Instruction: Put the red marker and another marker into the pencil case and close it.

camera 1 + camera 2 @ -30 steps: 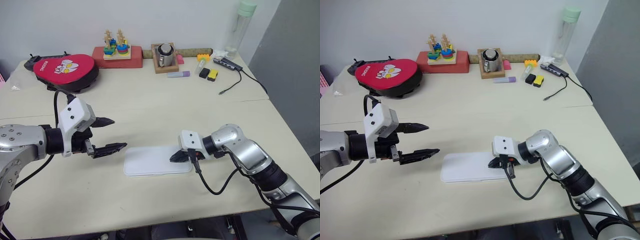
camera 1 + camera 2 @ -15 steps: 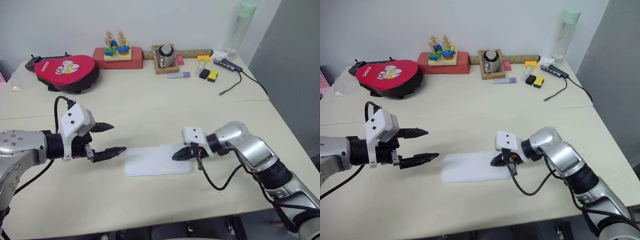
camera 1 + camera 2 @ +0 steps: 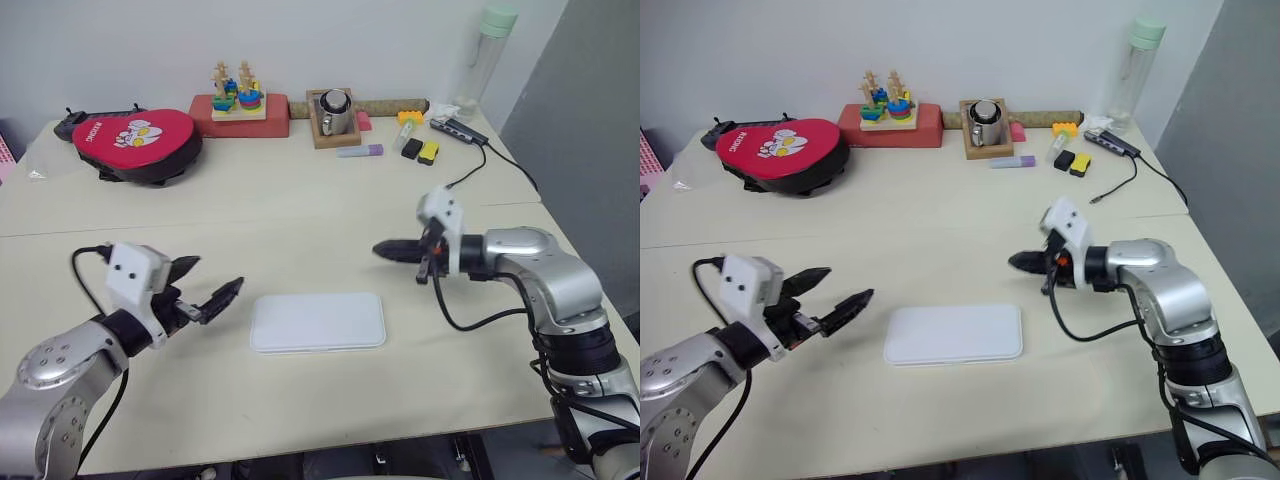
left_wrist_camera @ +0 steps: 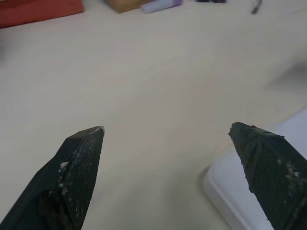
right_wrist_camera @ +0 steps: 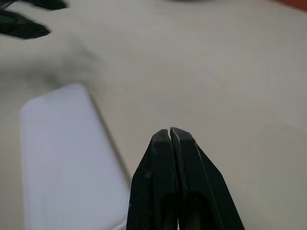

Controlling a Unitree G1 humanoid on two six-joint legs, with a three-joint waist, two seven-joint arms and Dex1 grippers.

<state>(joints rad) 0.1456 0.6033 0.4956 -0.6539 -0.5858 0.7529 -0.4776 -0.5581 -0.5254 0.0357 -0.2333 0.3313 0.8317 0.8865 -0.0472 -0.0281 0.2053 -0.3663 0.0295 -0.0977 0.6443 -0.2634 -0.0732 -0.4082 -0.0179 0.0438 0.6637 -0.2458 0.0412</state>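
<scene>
Lying closed, the pencil case (image 3: 317, 322) — left end effector (image 3: 208, 287) wide, right end effector (image 3: 384, 248) pinched empty.

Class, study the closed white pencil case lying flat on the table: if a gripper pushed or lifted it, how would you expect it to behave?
The pencil case looks like a rigid plastic shell, so it would probably keep its shape. Lying flat and shallow, it should slide rather than tip or roll. Its smooth, rounded edges may be slippery between fingertips.

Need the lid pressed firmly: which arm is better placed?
Left, probably: the left gripper, open, hovers beside the case; the right gripper, shut, hangs farther off.
</scene>
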